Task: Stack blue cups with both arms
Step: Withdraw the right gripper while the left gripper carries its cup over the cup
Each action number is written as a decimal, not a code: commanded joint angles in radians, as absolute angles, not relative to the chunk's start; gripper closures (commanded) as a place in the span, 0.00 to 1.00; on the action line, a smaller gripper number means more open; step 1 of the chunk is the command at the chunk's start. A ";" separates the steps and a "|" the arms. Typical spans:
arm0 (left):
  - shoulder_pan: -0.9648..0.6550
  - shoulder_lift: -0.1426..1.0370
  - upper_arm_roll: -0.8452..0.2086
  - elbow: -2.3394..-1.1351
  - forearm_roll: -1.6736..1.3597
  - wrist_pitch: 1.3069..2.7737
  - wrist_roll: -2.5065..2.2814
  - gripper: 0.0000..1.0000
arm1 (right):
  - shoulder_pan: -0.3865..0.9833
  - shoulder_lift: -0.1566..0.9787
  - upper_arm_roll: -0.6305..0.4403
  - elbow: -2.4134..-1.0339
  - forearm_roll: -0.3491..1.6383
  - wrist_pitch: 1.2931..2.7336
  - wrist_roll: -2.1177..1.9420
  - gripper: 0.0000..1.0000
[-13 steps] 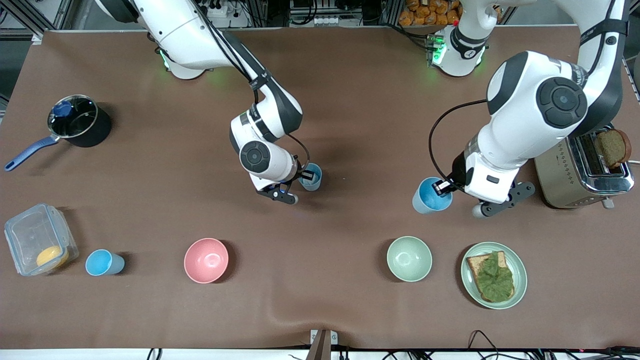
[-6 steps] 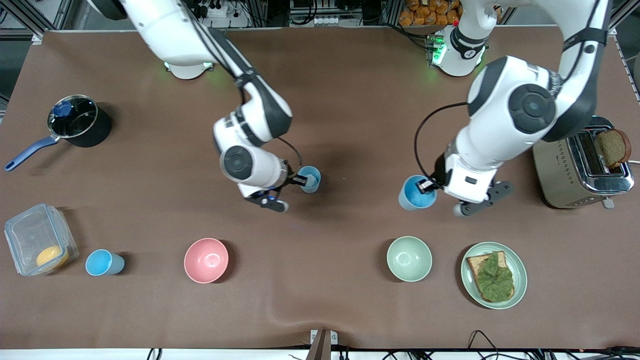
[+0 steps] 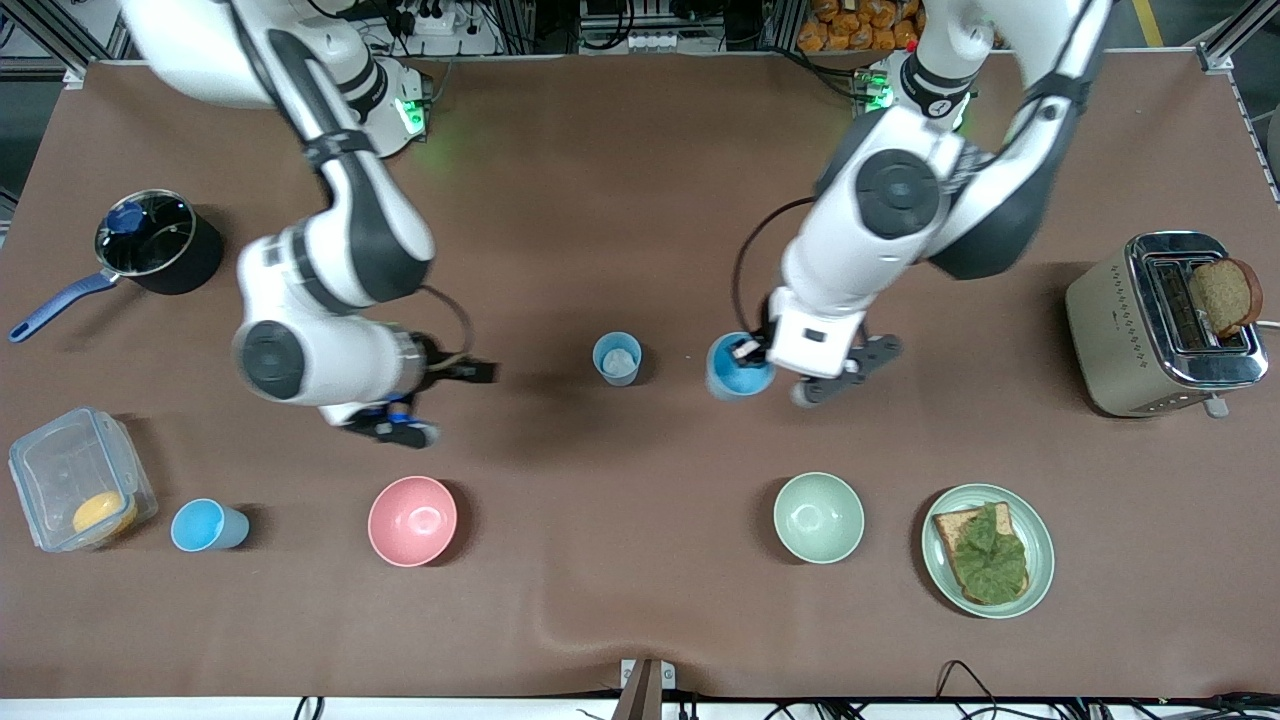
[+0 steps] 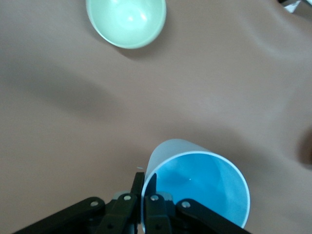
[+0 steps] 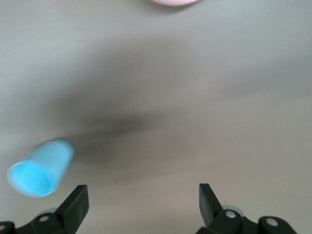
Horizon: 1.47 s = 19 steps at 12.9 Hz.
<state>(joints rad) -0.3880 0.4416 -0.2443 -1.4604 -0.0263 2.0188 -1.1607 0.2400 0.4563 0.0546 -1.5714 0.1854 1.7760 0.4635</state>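
We take the pink bowl [image 3: 412,520] as our landmark on the brown surface [image 3: 640,180].

Three blue cups are in view. The standing cup [image 3: 617,357] rests upright on the surface, farther from the front camera than the pink bowl and toward the left arm's end from it, with nothing touching it. The held cup [image 3: 737,367] hangs just beside that standing cup, farther still toward the left arm's end, tilted so its bright blue inside faces up. A third cup [image 3: 205,525] stands beside the pink bowl toward the right arm's end, next to a clear plastic container [image 3: 75,490].

Our left gripper [image 3: 748,350] is over the surface toward the left arm's end from the pink bowl; its jaws are pinched tight on the rim wall of the held cup [image 4: 195,187], one finger inside and one outside. In the left wrist view the pale green bowl [image 4: 126,20] lies well apart from that cup.

Our right gripper [image 3: 480,372] is over bare surface near the pink bowl, its jaws spread wide with nothing between them. The right wrist view shows the standing cup [image 5: 39,168] blurred.
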 commanded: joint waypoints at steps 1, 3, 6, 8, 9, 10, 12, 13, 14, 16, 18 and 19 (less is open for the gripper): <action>-0.506 0.563 -0.212 -1.364 -0.011 2.115 -1.328 1.00 | 0.111 0.289 0.130 -1.721 0.072 1.783 0.421 0.00; -0.570 0.609 -0.207 -1.365 0.015 2.163 -1.371 1.00 | 0.039 0.198 0.129 -1.781 0.058 1.782 0.274 0.00; -0.614 0.634 -0.210 -1.377 0.093 2.165 -1.417 1.00 | 0.002 0.128 0.082 -1.786 0.049 1.779 0.252 0.00; -0.630 0.637 -0.210 -1.422 0.095 2.158 -1.448 1.00 | 0.023 0.086 -0.013 -1.786 0.049 1.761 0.235 0.00; -0.634 0.637 -0.210 -1.437 0.095 2.158 -1.468 1.00 | 0.053 0.071 -0.076 -1.784 0.049 1.749 0.204 0.00; -0.635 0.641 -0.210 -1.446 0.097 2.158 -1.474 1.00 | 0.072 0.071 -0.119 -1.773 0.049 1.732 0.149 0.00; -0.649 0.663 -0.210 -1.454 0.097 2.158 -1.474 1.00 | 0.061 0.057 -0.138 -1.750 0.049 1.701 0.046 0.00; -0.653 0.669 -0.210 -1.453 0.097 2.161 -1.474 1.00 | 0.061 0.057 -0.144 -1.726 0.049 1.677 0.049 0.00; -0.663 0.670 -0.210 -1.453 0.098 2.158 -1.476 1.00 | 0.060 0.058 -0.147 -1.692 0.048 1.652 0.046 0.00; -0.666 0.670 -0.210 -1.454 0.101 2.158 -1.488 1.00 | 0.058 0.060 -0.150 -1.643 0.046 1.615 0.055 0.00; -0.675 0.673 -0.210 -1.453 0.101 2.158 -1.493 1.00 | 0.066 0.060 -0.147 -1.611 0.028 1.597 0.055 0.00; -0.669 0.676 -0.210 -1.451 0.100 2.158 -1.496 0.89 | 0.069 0.060 -0.147 -1.592 0.023 1.573 0.055 0.00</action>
<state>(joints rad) -0.6631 0.6768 -0.2185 -1.4569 0.0692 2.1660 -1.4551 0.0436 0.0668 -0.1336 -1.6250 0.0511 1.6114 0.0544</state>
